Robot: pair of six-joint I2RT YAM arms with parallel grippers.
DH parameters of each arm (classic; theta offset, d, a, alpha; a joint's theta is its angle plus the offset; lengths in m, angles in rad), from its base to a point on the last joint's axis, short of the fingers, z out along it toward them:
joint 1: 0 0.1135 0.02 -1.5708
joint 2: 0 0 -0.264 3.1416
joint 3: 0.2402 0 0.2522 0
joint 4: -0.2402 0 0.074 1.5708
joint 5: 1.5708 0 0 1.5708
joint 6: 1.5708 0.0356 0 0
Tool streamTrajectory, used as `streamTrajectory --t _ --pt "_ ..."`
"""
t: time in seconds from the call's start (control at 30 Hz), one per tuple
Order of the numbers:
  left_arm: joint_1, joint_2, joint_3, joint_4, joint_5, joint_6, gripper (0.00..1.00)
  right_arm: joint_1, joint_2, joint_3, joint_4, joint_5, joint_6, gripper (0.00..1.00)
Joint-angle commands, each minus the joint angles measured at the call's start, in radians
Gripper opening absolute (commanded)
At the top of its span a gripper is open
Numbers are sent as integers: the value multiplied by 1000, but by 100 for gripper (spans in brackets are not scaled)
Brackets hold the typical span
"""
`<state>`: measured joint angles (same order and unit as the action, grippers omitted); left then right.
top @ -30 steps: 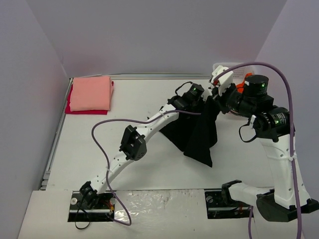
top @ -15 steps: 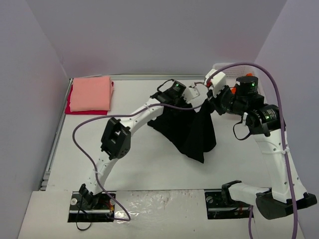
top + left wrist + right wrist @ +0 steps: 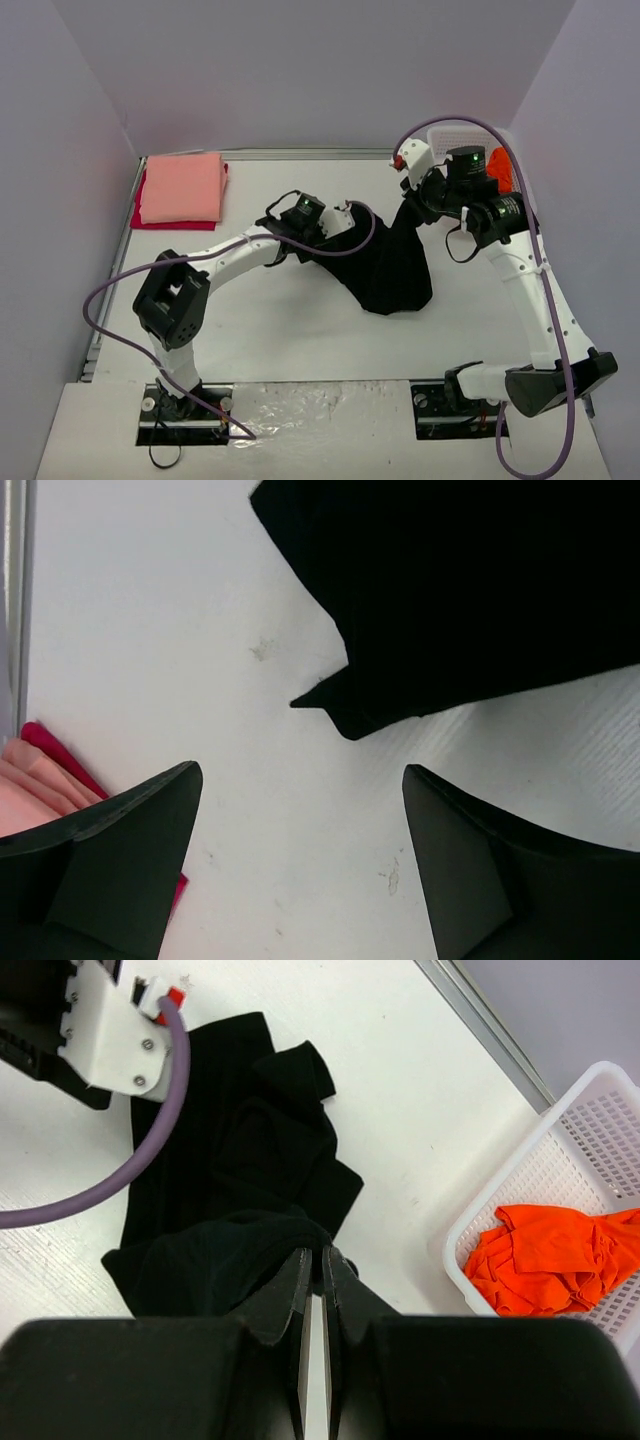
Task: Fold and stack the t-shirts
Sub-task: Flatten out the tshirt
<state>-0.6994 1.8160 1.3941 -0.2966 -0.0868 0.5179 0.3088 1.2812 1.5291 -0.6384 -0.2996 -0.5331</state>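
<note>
Left gripper (image 3: 300,772) drawn back leftward off the cloth, jaws wide and empty, smooth white table (image 3: 250,320), limp black t-shirt (image 3: 385,270) crumpled centre-right, its peak pinched by right gripper (image 3: 312,1257), flat folded salmon-pink shirt (image 3: 182,187) atop red shirt (image 3: 150,224) far-left, rumpled orange shirt (image 3: 545,1250) in mesh basket (image 3: 575,1145)

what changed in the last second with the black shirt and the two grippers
The left gripper opened, let go of the black shirt and drew back leftward. The shirt sagged lower onto the table. The right gripper stays shut on it. The pink shirt, red shirt and orange shirt have not moved.
</note>
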Motion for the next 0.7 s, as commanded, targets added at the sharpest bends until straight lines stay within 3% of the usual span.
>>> streamTrajectory --t 0.0,0.17,0.27,0.33,0.5,0.67 --pt "8 -72 -75 69 62 53 79 -2 20 8 42 25 12 0" --pt "8 -43 -144 100 122 71 37 -4 41 2 49 42 21 0" --pt "14 -12 -147 106 145 79 29 -5 49 0 51 51 22 0" --pt "18 -1 -150 116 166 76 29 -7 55 0 52 56 22 0" --pt "18 40 -135 129 199 71 44 -11 72 -7 57 66 21 0" --pt "18 84 -109 148 214 82 51 -14 79 -15 62 73 13 0"
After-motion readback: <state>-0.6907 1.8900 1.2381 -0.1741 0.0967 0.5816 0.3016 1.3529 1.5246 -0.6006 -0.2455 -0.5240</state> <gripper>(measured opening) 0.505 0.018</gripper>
